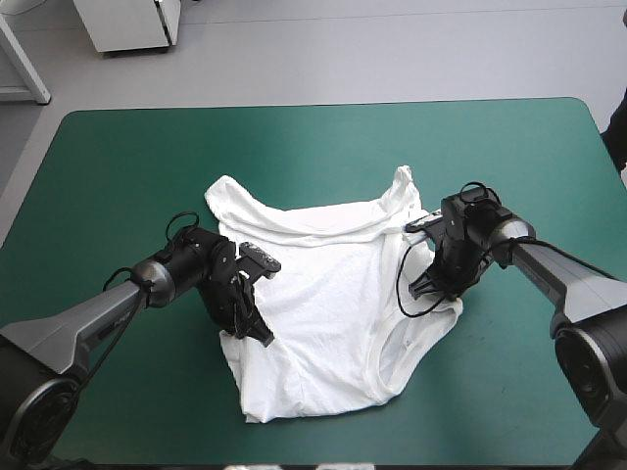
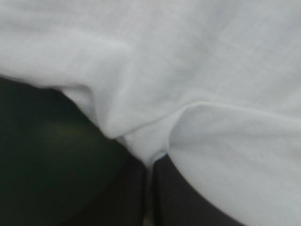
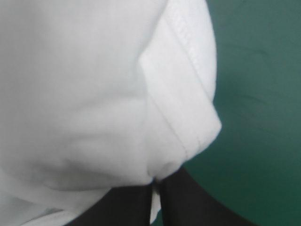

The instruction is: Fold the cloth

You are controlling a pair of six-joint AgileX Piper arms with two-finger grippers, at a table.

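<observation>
The white T-shirt [image 1: 323, 294] lies partly folded in the middle of the teal-green table [image 1: 127, 157], its upper part doubled over. My left gripper [image 1: 257, 328] is shut on the T-shirt at its left edge. In the left wrist view the black fingers [image 2: 176, 197] meet with a thin sheet of the T-shirt [image 2: 188, 70] between them. My right gripper [image 1: 428, 287] is shut on the T-shirt at its right edge. In the right wrist view the fingers [image 3: 183, 200] pinch a hemmed fold of the T-shirt [image 3: 84, 94].
Bare teal-green cover [image 3: 258, 94] surrounds the T-shirt on every side, widest to the left and right. A white cabinet [image 1: 132, 24] stands beyond the table's far left corner.
</observation>
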